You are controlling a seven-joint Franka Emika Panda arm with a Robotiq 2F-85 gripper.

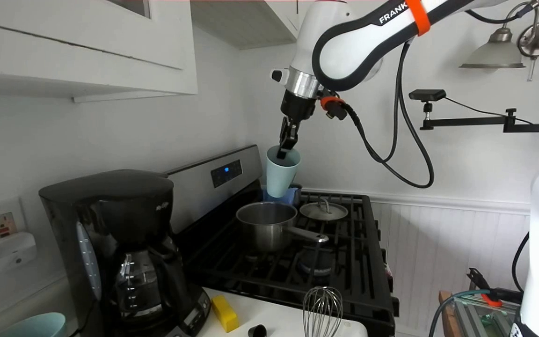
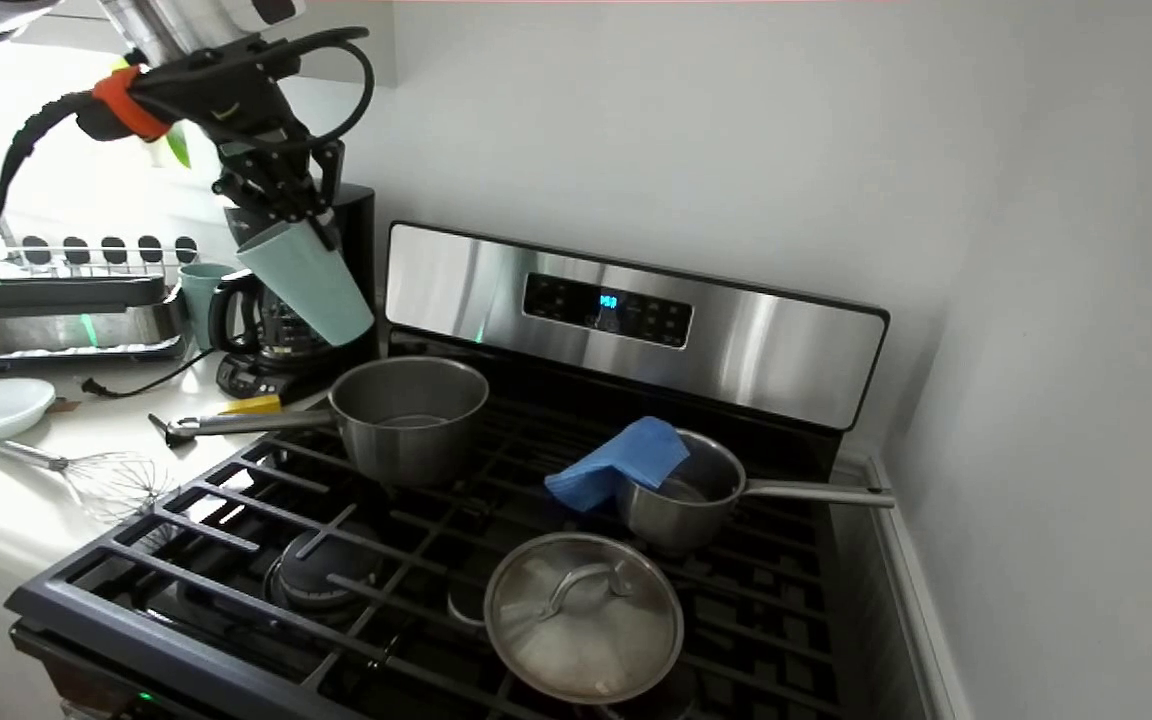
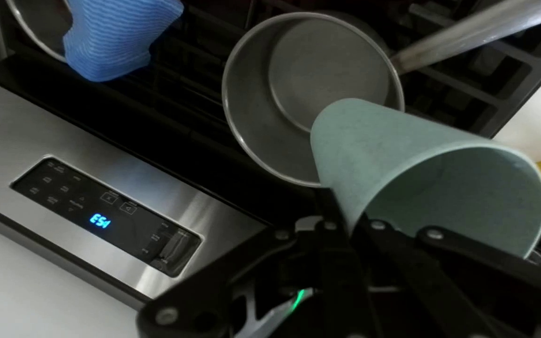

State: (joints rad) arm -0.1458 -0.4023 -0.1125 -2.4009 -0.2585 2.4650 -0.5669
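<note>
A pale green tapered cup (image 2: 311,285) hangs tilted near and above a wide stainless steel saucepan (image 2: 406,445) on a black-grated gas stove (image 2: 786,350).
The black two-fingered pincer (image 1: 283,152) is clamped on the cup's wall at the rim, one finger inside the mouth; the mouth sits higher than the base, which overlaps the saucepan's rim in the wrist view. Farther along, a blue ribbed cloth (image 2: 636,455) drapes over the edge of a smaller stainless steel saucepan (image 2: 671,520), near a round metal-rimmed lid (image 2: 586,640) with an arched handle. On the white table (image 1: 251,309) beside the stove are a metal wire whisk (image 1: 323,309), a yellow block (image 1: 225,313) and a black plastic coffee maker (image 1: 110,187).
</note>
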